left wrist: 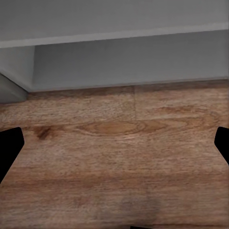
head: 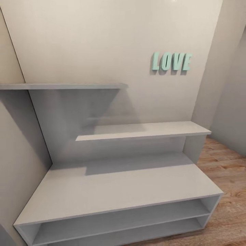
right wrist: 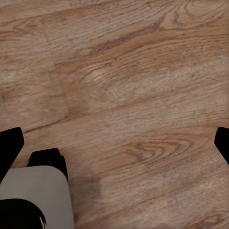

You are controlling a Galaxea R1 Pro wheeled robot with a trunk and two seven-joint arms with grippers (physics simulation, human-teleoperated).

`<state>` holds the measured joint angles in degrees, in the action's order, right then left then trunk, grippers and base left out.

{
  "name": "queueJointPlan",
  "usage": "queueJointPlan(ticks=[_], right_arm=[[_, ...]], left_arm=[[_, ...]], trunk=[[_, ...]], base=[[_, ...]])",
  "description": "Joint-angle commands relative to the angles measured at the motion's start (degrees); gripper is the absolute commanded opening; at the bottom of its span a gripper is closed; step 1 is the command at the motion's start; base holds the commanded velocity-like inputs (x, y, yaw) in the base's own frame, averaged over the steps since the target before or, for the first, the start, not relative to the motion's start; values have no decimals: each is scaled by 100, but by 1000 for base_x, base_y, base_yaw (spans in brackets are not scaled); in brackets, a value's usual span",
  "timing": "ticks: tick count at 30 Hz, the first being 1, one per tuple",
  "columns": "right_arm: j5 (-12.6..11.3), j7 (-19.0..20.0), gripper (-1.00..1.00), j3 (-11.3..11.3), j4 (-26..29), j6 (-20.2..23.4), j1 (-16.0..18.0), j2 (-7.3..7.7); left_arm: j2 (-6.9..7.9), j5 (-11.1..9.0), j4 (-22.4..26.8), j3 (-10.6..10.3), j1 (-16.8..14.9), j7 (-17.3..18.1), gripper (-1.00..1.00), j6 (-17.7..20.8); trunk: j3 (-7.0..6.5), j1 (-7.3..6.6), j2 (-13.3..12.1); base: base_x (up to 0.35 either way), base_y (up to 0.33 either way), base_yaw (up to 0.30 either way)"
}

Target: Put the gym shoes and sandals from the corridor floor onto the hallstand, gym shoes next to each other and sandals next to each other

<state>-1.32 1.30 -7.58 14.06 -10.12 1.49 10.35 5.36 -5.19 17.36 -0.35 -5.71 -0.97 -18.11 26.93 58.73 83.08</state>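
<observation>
A pale wall (head: 102, 41) backs the scene in the head view, and against it stands the shoe rack (head: 116, 186), a low, wide light-grey unit with a flat top and two long open compartments stacked one over the other. Its top and the parts of both compartments that show are bare. The wood-grain floor (head: 229, 191) runs past the rack's right end and along its front. Above the rack, two thin grey shelves are fixed to the wall: the upper shelf (head: 63, 86) reaches toward the rack's left end, the lower shelf (head: 143, 131) toward its right (neither carries anything). Mint-green letters spelling LOVE (head: 171, 62) hang on the wall above the lower shelf. In the left wrist view, the left claw (left wrist: 114, 150) is spread wide over floor planks just in front of the rack's base, holding nothing. The right claw (right wrist: 114, 150) is likewise wide apart over floorboards, empty, with a grey-and-black part of the robot (right wrist: 33, 195) beside it.
</observation>
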Motion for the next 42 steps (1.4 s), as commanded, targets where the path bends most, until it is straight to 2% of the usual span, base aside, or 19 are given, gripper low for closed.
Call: queueJointPlan(ticks=[1, 13, 42], right_arm=[[0, 0, 100, 0, 0, 0, 0, 0], [-1, 1, 100, -5, 0, 1, 0, -5], [-8, -6, 100, -21, 0, 1, 3, -4]], left_arm=[[0, 0, 0, 0, 0, 0, 100, 0], [-1, -4, -3, 0, 0, 0, 100, 0], [-9, -8, -7, -6, 0, 14, 100, 13]], trunk=[[0, 0, 0], [0, 0, 0], [0, 0, 0]], base=[[-3, 0, -9], [-2, 0, -131], [0, 0, -249]])
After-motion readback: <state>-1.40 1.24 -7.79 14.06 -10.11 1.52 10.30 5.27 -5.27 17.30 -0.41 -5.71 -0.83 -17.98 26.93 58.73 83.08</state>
